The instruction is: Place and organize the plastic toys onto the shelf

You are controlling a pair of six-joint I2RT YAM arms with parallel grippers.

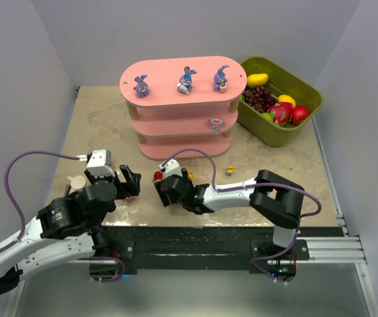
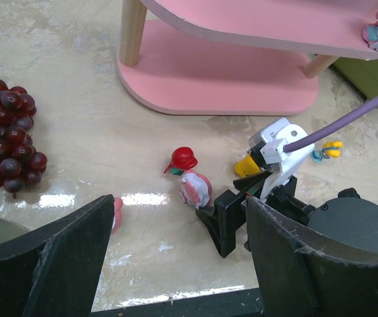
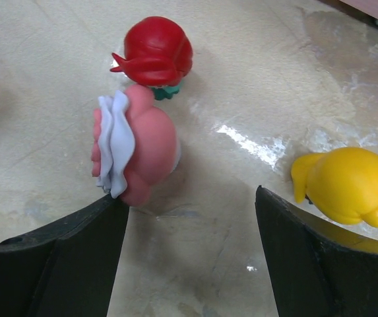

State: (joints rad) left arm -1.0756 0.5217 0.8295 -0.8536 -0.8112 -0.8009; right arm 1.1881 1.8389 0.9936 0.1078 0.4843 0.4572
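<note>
Three purple-blue bunnies [image 1: 186,80] stand on the top board of the pink shelf [image 1: 175,135]. A pink-and-white toy [image 1: 216,122] sits on its middle board. My right gripper [image 3: 190,198] is open, low over the table. A pink-and-white toy [image 3: 136,152] lies at its left fingertip, a red toy [image 3: 157,53] just beyond, and a yellow toy [image 3: 350,185] outside its right finger. My left gripper [image 2: 179,221] is open and empty, facing the same toys [image 2: 195,189]. Another pink toy [image 2: 116,212] peeks from behind its left finger. A small yellow-and-blue toy [image 1: 229,171] lies apart on the table.
An olive-green bin [image 1: 304,89] with fake fruit stands right of the shelf. A dark red grape bunch [image 2: 7,142] lies on the table left of the toys. The two grippers [image 1: 146,183] are close together near the table's front edge.
</note>
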